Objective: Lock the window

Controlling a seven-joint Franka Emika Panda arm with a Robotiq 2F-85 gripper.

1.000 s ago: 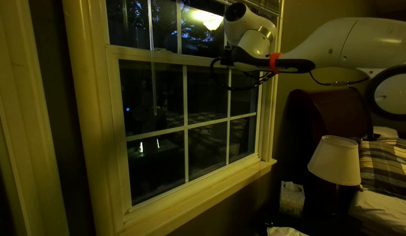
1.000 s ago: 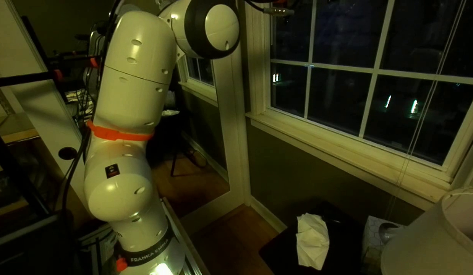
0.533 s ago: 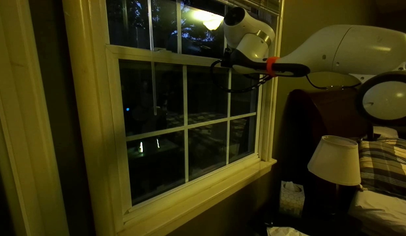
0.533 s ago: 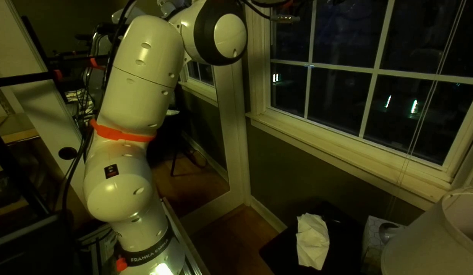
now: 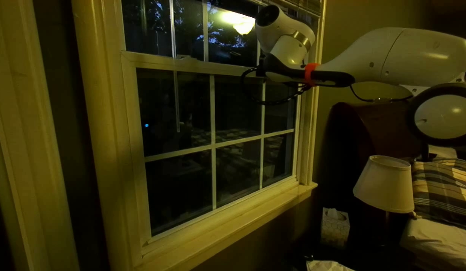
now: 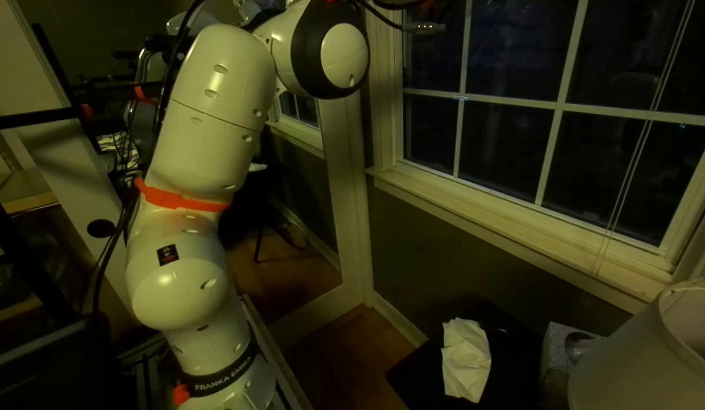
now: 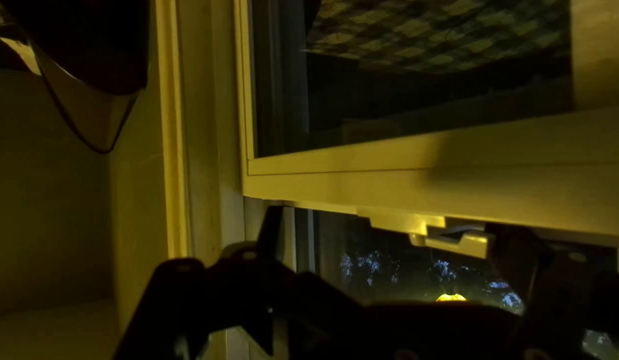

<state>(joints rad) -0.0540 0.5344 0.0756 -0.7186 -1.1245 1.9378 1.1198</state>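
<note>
The window shows in both exterior views, with a cream frame and dark panes [image 5: 213, 143] [image 6: 557, 105]. In the wrist view its sash rail [image 7: 339, 187] crosses the picture, and a pale latch [image 7: 454, 242] with a small lever sticks out below the rail. My gripper [image 7: 389, 220] is open, its dark fingers spread on either side of the latch. The right finger is close to the lever's end; I cannot tell whether they touch. In an exterior view the hand [image 5: 285, 71] is at the height of the meeting rail; its fingers are not discernible there.
A clear blind wand [image 5: 176, 94] hangs in front of the window, and blind cords [image 6: 631, 165] hang at one side. A lamp [image 5: 383, 184], a tissue box [image 5: 334, 227] and a bed [image 5: 443, 180] stand beside the window. A mirror [image 6: 295, 228] stands near the arm.
The forearm and elbow have lowered and shifted slightly toward the window, then held nearly still. The hand has barely moved. The bright light at the robot base and its reflections in the panes have gone out.
</note>
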